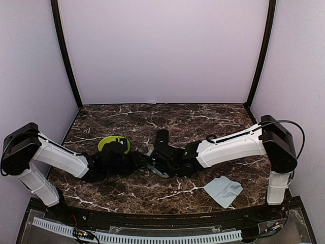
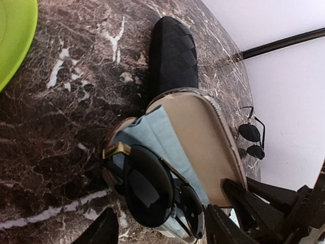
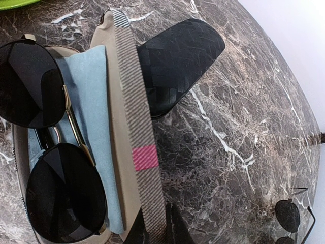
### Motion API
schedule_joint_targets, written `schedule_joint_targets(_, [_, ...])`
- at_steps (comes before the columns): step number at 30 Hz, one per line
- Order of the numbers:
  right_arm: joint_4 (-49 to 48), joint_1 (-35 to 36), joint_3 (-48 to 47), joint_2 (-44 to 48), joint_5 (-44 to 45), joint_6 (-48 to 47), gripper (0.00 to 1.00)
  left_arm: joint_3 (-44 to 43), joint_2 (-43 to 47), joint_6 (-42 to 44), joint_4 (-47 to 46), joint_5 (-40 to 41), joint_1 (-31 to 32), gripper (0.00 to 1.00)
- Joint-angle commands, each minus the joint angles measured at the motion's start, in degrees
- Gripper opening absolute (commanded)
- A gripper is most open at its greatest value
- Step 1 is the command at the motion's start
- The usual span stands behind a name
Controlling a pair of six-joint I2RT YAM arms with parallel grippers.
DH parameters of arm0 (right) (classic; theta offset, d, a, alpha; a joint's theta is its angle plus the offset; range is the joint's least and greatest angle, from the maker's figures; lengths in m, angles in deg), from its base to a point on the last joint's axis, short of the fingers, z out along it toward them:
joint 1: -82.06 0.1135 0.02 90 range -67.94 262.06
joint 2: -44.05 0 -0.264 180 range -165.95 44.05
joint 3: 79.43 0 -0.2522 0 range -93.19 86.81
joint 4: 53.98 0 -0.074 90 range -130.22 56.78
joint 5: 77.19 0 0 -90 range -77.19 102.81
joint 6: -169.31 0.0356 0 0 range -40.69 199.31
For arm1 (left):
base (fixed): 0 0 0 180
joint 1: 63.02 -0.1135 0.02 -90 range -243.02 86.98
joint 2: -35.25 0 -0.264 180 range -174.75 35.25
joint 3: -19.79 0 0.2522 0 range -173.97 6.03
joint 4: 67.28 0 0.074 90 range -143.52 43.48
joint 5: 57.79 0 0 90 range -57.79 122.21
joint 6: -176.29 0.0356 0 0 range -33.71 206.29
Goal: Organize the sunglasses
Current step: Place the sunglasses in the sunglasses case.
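Observation:
An open oblong case [image 2: 203, 137] with a beige lining holds a light blue cloth [image 2: 152, 132]. A pair of dark-lensed sunglasses [image 2: 147, 188] lies on that cloth and also shows in the right wrist view [image 3: 61, 195]. My left gripper [image 2: 160, 231] is open, with one finger on each side of these sunglasses. My right gripper [image 3: 155, 231] is shut on the case's striped lid edge [image 3: 134, 101] and holds the lid up. A second pair of sunglasses [image 3: 289, 216], with round lenses, lies apart on the table near the wall; it also shows in the left wrist view [image 2: 251, 140].
A closed black case [image 1: 161, 136] lies just behind the open one. A green plate [image 1: 112, 144] sits to the left. Another light blue cloth [image 1: 222, 190] lies at the front right. Both grippers [image 1: 151, 161] meet at the table's middle.

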Motion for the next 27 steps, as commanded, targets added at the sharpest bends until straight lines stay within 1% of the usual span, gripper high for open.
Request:
schedule_joint_targets(1, [-2.9,0.6,0.0,1.1,2.4,-0.9,0.00,0.6,4.8,6.6,1.6,0.3,-0.3,0.61])
schedule_joint_targets(3, [-4.0,0.6,1.5,2.2,2.4,-3.3,0.00,1.9,6.9,9.5,2.3,1.0,-0.3,0.64])
schedule_joint_targets(7, [-8.1,0.7,5.7,5.4,0.4,-9.9,0.00,3.8,11.9,20.4,5.1,1.4,-0.5,0.69])
schedule_joint_targets(10, [-10.1,0.7,8.9,7.5,0.4,-13.0,0.00,5.2,15.6,29.6,6.4,-0.2,-0.7,0.70])
schedule_joint_targets(14, [-13.2,0.7,12.9,10.7,-1.9,-17.6,0.00,6.5,18.8,39.9,6.9,-4.4,-0.9,0.71])
schedule_joint_targets(19, [-17.6,0.7,19.6,15.9,-5.5,-23.7,0.00,8.6,17.9,51.3,3.3,-11.7,-0.8,0.70])
schedule_joint_targets(24, [-24.1,0.7,26.0,22.5,-6.3,-28.3,0.00,10.7,14.0,56.3,-3.4,-18.4,-0.8,0.70])
schedule_joint_targets(27, [-26.7,0.7,28.2,24.2,-6.3,-30.7,0.00,10.1,10.3,59.5,-6.6,-23.4,-0.6,0.71])
